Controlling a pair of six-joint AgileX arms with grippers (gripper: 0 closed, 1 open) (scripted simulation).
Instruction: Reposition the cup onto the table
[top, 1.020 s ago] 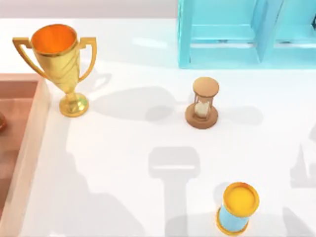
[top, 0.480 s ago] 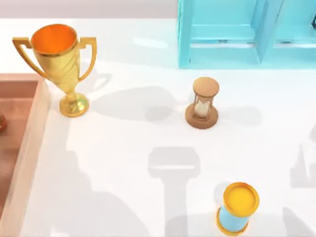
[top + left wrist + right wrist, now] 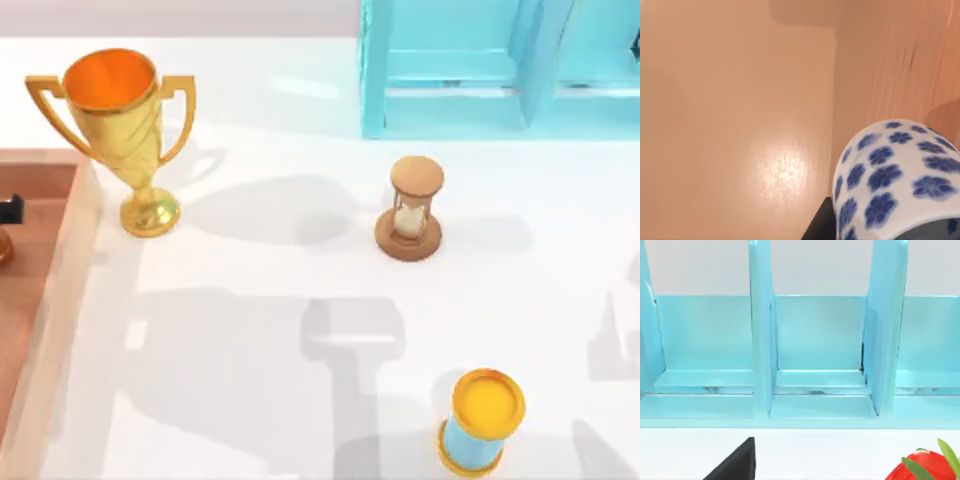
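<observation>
Blue-flowered cup [image 3: 895, 180] close in my left wrist view over wooden tray [image 3: 40, 290], grip unclear, right wrist faced turquoise shelf [image 3: 815, 355], fingers untellable.

The glossy white table [image 3: 260, 330] carries a gold trophy [image 3: 115, 135] near its left side, just beside a wooden tray [image 3: 55, 290] at the left edge. An hourglass [image 3: 412, 208] stands mid-table, a blue rack [image 3: 480, 70] behind it, and a yellow-topped cylinder [image 3: 482, 420] in front.
</observation>
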